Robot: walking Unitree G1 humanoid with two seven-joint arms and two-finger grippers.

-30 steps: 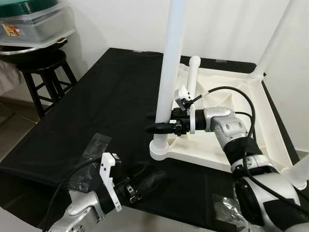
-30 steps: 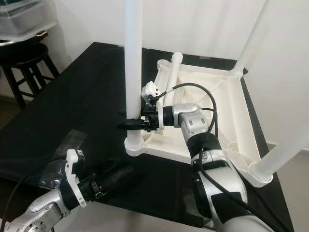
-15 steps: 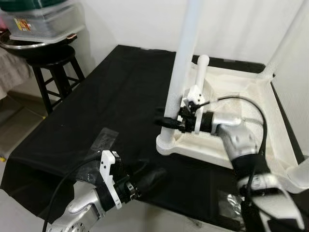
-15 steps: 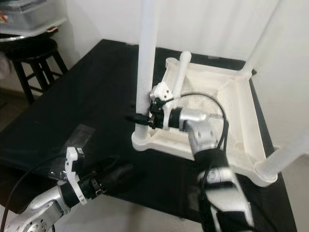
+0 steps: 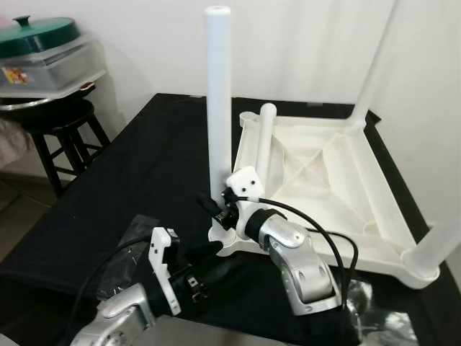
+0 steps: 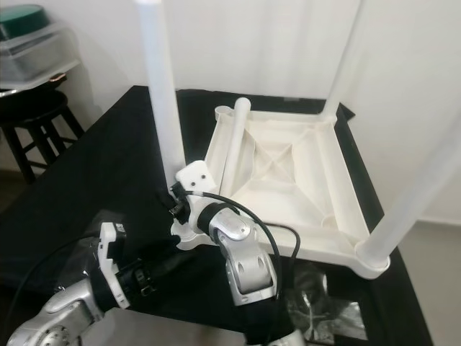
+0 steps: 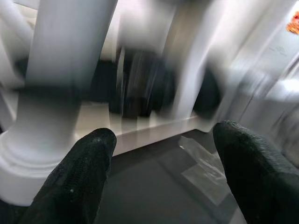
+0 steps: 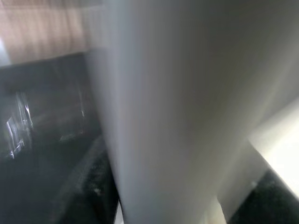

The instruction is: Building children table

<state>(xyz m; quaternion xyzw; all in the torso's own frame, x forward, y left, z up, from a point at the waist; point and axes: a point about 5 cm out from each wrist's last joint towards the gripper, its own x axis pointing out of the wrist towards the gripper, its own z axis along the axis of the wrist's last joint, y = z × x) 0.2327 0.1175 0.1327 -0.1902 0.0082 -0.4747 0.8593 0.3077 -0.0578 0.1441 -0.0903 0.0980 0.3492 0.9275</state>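
Table top: the white top (image 5: 338, 169) lies upside down on the black cloth (image 5: 155, 155), its ribbed underside up.

Near leg: the leg (image 5: 219, 108) stands upright in the corner socket (image 5: 222, 241) nearest the robot. Its free end is now in the frame; half a second ago it ran off the top. That comes from the camera pulling back, not from the leg moving.

Right gripper: the right gripper (image 5: 214, 207) sits low on the near leg, just above the socket, as it did a second ago. The right wrist view is blurred, with the pale leg close between the dark fingers. The jaws look clamped round the leg, though the contact itself is hard to see.

Left gripper: the left gripper (image 5: 209, 261) hovers over the cloth just short of the socket. Its jaws stand well apart and hold nothing, with the socket base ahead and to one side of them. It has come a little closer to the corner than a second ago.

Other legs: two more legs (image 5: 374, 61) already stand at the far and right corners. A fourth leg (image 5: 263, 140) leans loose inside the top, beyond the right jaws.

Meaning: three legs seem seated. The grip on the near leg suggests it is being pressed or twisted home, and the loose leg is probably the last.

Wrappers: clear plastic bags (image 5: 126, 249) lie on the cloth beside the left arm.
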